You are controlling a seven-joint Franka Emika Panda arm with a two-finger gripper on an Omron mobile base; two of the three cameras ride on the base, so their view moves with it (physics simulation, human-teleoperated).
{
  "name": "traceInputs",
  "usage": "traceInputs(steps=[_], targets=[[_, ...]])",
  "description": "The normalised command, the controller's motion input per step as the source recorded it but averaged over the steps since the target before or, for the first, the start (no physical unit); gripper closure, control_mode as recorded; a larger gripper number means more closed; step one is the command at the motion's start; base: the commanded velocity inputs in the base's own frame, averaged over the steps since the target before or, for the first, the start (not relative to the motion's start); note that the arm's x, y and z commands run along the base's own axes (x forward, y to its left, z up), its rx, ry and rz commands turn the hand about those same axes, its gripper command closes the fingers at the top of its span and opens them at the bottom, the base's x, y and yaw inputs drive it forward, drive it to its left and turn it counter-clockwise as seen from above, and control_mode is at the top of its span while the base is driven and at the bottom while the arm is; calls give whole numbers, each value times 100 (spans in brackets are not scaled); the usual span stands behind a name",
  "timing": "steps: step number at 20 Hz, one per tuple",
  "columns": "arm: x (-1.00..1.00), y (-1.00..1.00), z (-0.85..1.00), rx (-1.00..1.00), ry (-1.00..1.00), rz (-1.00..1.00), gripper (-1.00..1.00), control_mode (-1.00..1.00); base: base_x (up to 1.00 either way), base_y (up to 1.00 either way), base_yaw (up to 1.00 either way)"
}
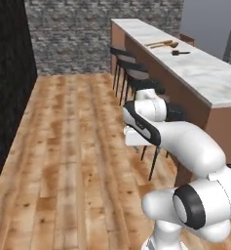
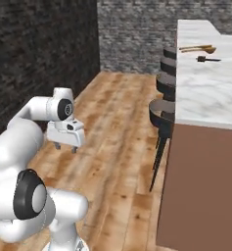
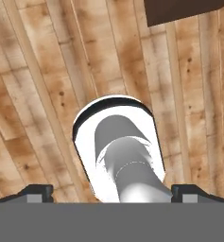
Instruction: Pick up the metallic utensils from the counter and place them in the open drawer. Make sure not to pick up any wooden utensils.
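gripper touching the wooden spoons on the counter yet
Apart. The right base view shows the gripper open over the floor, far from the wooden spoons on the counter.

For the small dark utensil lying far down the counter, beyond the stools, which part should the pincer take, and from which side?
Probably its thin handle, from straight above. The dark utensil lies flat on the marble counter, apart from the wooden spoons, so only a top-down approach reaches it, closing across the narrow handle. It is too small here to tell the head's shape. The pincer hangs open, far away over the floor.

A home kitchen; marble-topped counter [image 1: 200, 73], bar stools [image 1: 131, 68], plank floor [image 1: 73, 146].
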Motion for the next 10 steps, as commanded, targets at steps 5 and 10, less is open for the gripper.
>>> traceInputs(steps=[5, 10], targets=[[0, 0, 0, 0, 0, 0, -100, 100, 100, 88, -57], [0, 0, 0, 0, 0, 0, -100, 100, 82, 100, -48]])
